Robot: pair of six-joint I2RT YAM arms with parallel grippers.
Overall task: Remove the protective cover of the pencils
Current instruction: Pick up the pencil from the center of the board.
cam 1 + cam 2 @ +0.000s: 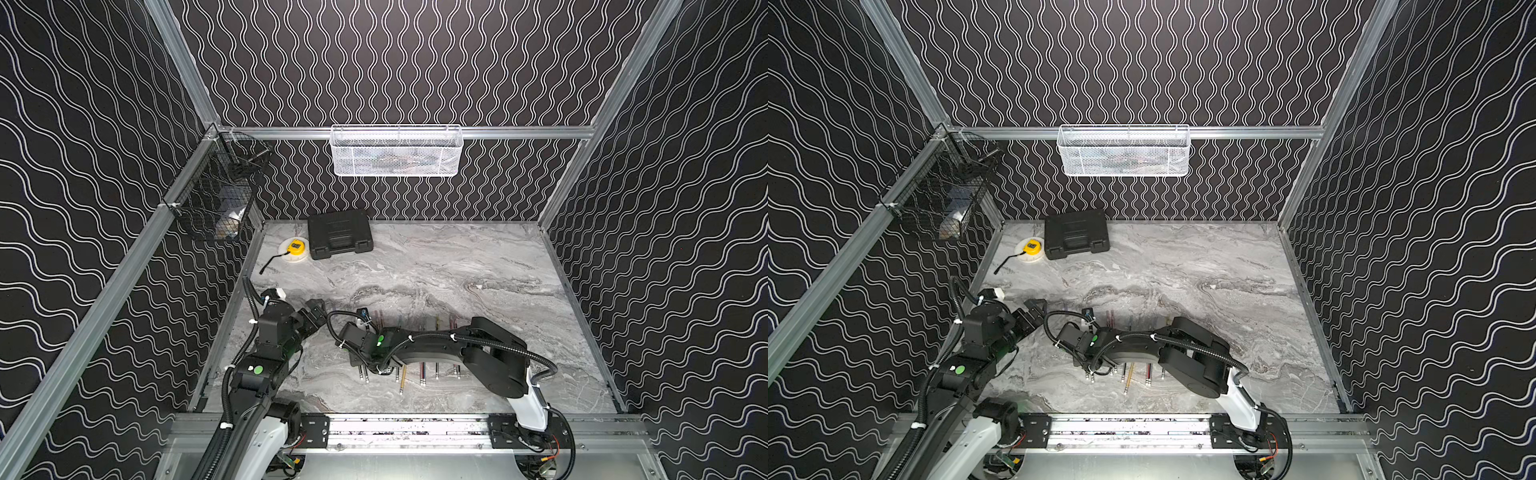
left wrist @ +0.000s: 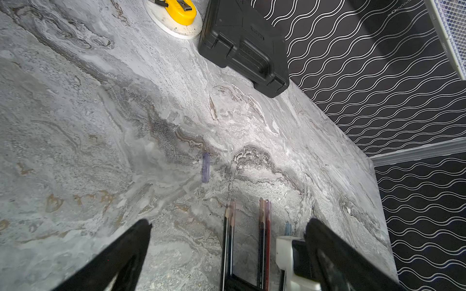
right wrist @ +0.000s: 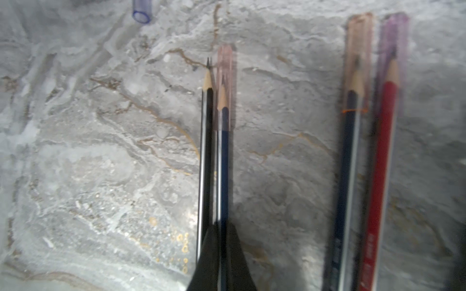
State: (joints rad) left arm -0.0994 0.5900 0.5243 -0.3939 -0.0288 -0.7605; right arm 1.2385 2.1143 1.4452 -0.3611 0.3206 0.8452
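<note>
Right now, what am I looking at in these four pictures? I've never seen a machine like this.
Two robot arms work over a marble-patterned table. Two pictures look down from above; the other two come from a camera on each arm's wrist. Pencils lie in a row, several with see-through covers on their tips. The right tool is shut on a dark blue pencil wearing a pink cover; the left tool hangs open, holding nothing. One loose cover lies apart. A black case and a yellow tape measure sit at the back.
</note>
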